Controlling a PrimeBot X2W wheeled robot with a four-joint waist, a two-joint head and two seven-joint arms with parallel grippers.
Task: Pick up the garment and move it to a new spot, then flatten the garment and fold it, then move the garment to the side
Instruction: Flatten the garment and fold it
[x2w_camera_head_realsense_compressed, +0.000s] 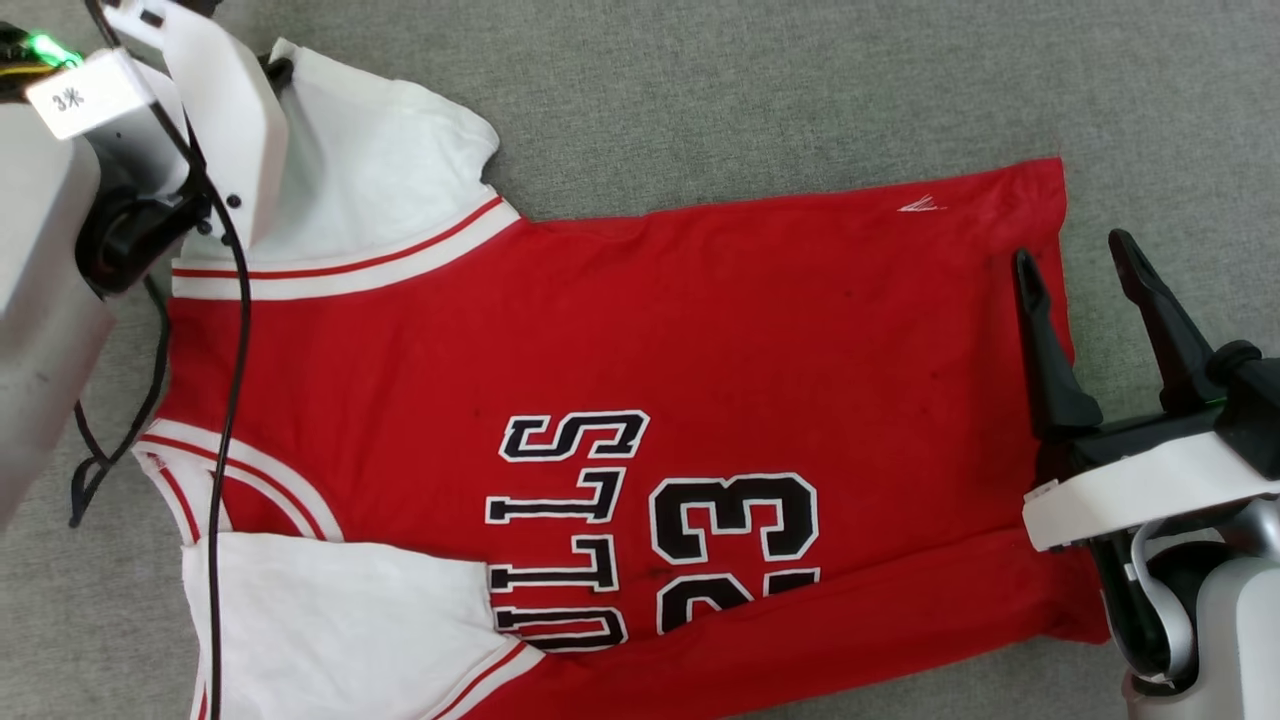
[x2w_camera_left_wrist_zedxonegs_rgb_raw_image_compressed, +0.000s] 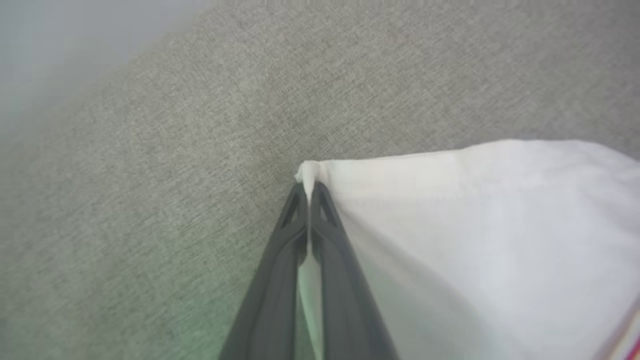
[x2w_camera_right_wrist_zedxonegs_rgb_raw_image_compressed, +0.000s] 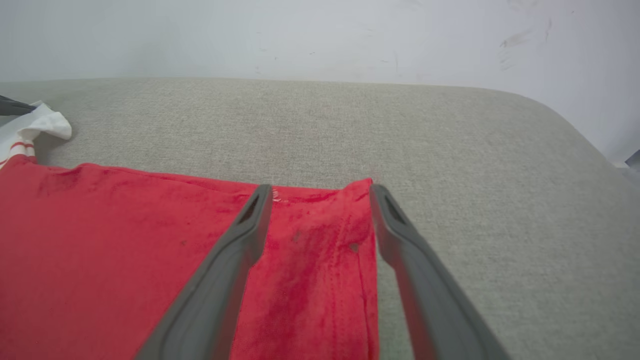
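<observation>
Shirt (x2w_camera_head_realsense_compressed: 600, 340), red and lettered, flat on grey cloth surface (x2w_camera_head_realsense_compressed: 760, 80). At 10 o'clock, left gripper (x2w_camera_left_wrist_zedxonegs_rgb_raw_image_compressed: 310, 192) fingers pinched tight on its white sleeve corner (x2w_camera_left_wrist_zedxonegs_rgb_raw_image_compressed: 307, 172). At 3 o'clock, right gripper (x2w_camera_head_realsense_compressed: 1072, 252) fingers spread wide over the hem (x2w_camera_head_realsense_compressed: 1045, 215), gripping nothing.

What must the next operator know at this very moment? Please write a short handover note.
Garment: the jersey lies spread on the grey padded surface, lettering up, collar toward the robot's left, hem toward its right. Its near long side looks folded over part of the lettering.
Left tool: shut on the corner of the far white sleeve.
Right tool: open, holding nothing, fingers astride the far hem corner.
Done: jersey laid out mostly flat.
Left: probably grip the hem, finish the fold, move the jersey to the side.
</observation>
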